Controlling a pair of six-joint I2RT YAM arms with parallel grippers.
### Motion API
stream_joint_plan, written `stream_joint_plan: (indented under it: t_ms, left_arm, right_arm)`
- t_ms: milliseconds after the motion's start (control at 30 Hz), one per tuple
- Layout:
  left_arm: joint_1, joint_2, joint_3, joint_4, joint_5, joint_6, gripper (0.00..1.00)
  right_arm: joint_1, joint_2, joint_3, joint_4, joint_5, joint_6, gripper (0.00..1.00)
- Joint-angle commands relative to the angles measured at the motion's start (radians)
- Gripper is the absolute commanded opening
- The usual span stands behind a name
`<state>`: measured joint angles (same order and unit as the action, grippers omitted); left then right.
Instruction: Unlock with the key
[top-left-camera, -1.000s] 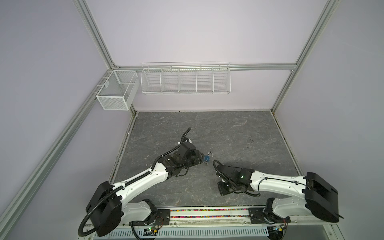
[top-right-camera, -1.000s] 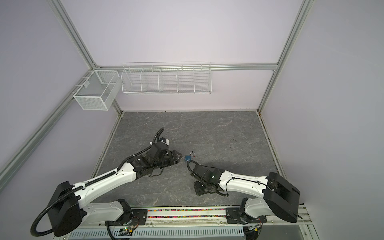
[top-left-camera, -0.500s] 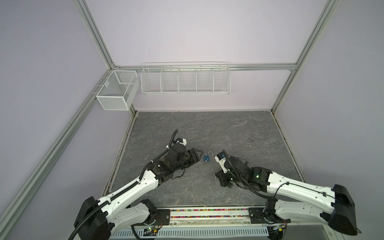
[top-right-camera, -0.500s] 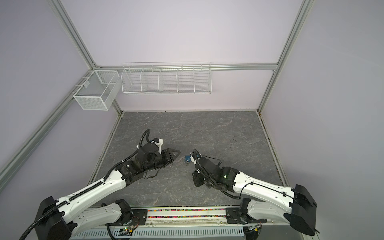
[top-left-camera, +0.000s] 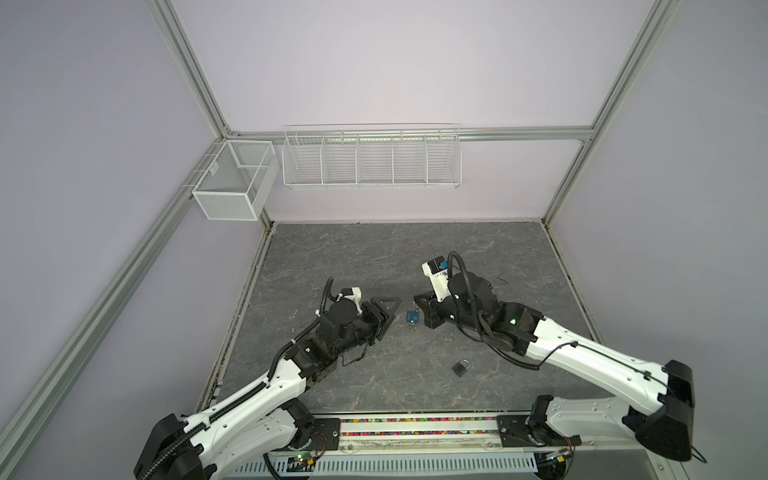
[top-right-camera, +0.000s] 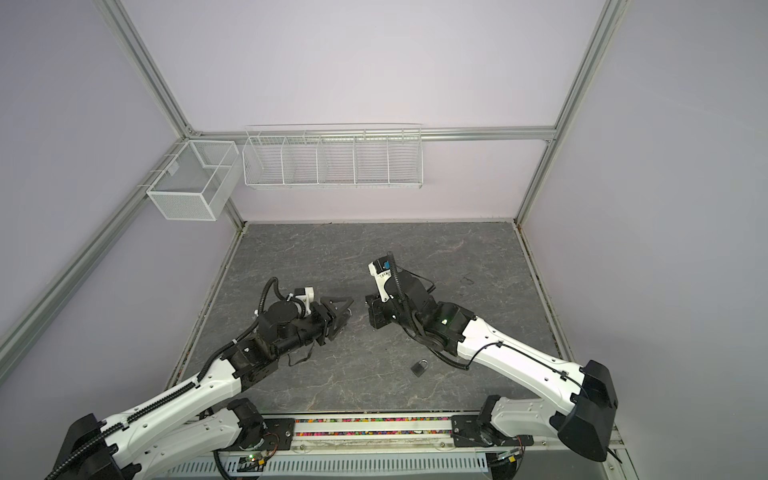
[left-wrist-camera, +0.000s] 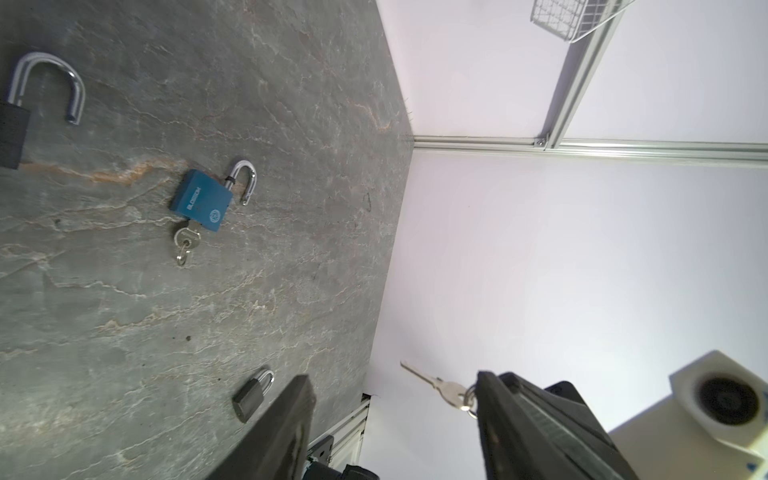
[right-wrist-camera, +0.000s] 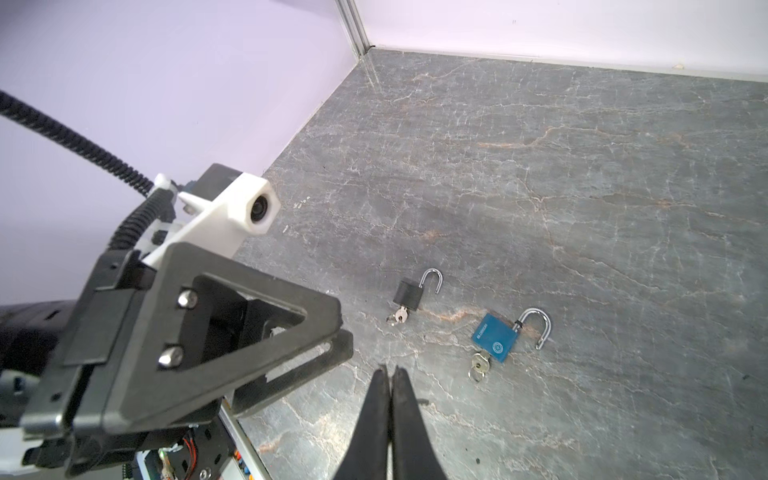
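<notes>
Grey lock (top-left-camera: 460, 368) is lying closed on the table (top-left-camera: 374, 257); key (left-wrist-camera: 434, 382) is hanging aloft, holder unclear. Left gripper (left-wrist-camera: 392, 376) is gaping empty, right gripper (right-wrist-camera: 389, 370) clamping tight. Probably fetching key; next, keyway alignment.

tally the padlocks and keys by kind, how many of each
padlocks: 3 (black, blue, small grey)
keys: 3 (one in the black, one in the blue, one in the air)
total: 6

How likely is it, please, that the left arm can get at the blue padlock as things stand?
Likely yes: the blue padlock lies flat just beyond the open left gripper, with nothing between them.
</notes>
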<state>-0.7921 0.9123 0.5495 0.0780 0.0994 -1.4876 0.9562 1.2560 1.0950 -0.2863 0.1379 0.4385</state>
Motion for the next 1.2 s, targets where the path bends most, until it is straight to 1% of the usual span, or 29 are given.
stream_joint_plan:
  t_ms: [0,100,200,267,333,400,467,533,600,667,700,733,800,833,867,900,1033,1100,1167]
  left_arm:
    - [0.003,-0.038,-0.014,0.042,-0.071,-0.033,0.61]
    - [0.003,-0.042,-0.021,0.056,-0.076,-0.056,0.62]
    - [0.002,-0.034,-0.017,0.07,-0.077,-0.081,0.62]
    - [0.003,-0.029,-0.01,0.08,-0.076,-0.081,0.62]
    - [0.004,-0.026,0.0,0.099,-0.081,-0.03,0.61]
    - [0.003,-0.033,0.02,0.076,-0.109,0.093,0.6]
    - [0.003,-0.042,0.039,0.037,-0.15,0.256,0.59]
    - [0.003,-0.035,0.051,0.057,-0.16,0.506,0.56]
    - [0.001,-0.012,0.066,0.078,-0.127,0.749,0.56]
    - [-0.008,0.015,0.037,0.184,-0.036,0.969,0.53]
    - [-0.015,0.024,0.002,0.274,0.037,1.066,0.53]
    - [-0.03,0.033,-0.035,0.354,0.075,1.143,0.53]
    - [-0.08,0.06,-0.091,0.509,0.091,1.286,0.51]
    - [-0.098,0.068,-0.09,0.521,0.1,1.344,0.5]
    - [-0.113,0.08,-0.083,0.525,0.087,1.388,0.49]
    - [-0.114,0.091,-0.086,0.545,0.093,1.413,0.49]
    - [-0.114,0.159,-0.102,0.683,0.136,1.47,0.49]
    - [-0.114,0.195,-0.089,0.71,0.114,1.487,0.49]
    - [-0.115,0.22,-0.072,0.703,0.117,1.506,0.49]
  right_arm:
    - [-0.007,0.036,0.06,-0.005,-0.011,0.033,0.07]
    - [-0.008,0.076,0.117,-0.066,0.005,0.049,0.07]
    - [-0.008,0.081,0.117,-0.041,-0.013,0.053,0.07]
    - [-0.008,0.089,0.131,-0.059,-0.016,0.066,0.07]
    - [-0.013,0.094,0.151,-0.098,-0.001,0.105,0.07]
    - [-0.026,0.089,0.169,-0.137,0.001,0.176,0.07]
    - [-0.027,0.086,0.196,-0.195,0.024,0.223,0.07]
    - [-0.03,0.089,0.223,-0.257,0.029,0.253,0.07]
    - [-0.034,0.088,0.242,-0.304,0.02,0.287,0.07]
    - [-0.038,0.078,0.246,-0.319,0.009,0.32,0.07]
    - [-0.043,0.073,0.249,-0.324,-0.002,0.336,0.07]
    - [-0.043,0.067,0.253,-0.327,-0.01,0.347,0.07]
    - [-0.045,0.065,0.274,-0.35,-0.021,0.361,0.07]
    - [-0.046,0.063,0.285,-0.369,-0.017,0.366,0.07]
    - [-0.048,0.06,0.29,-0.379,-0.024,0.37,0.07]
    - [-0.051,0.058,0.292,-0.382,-0.031,0.372,0.07]
    - [-0.054,0.052,0.303,-0.387,-0.067,0.376,0.07]
    - [-0.053,0.049,0.308,-0.399,-0.076,0.377,0.07]
    - [-0.055,0.044,0.308,-0.404,-0.081,0.377,0.07]
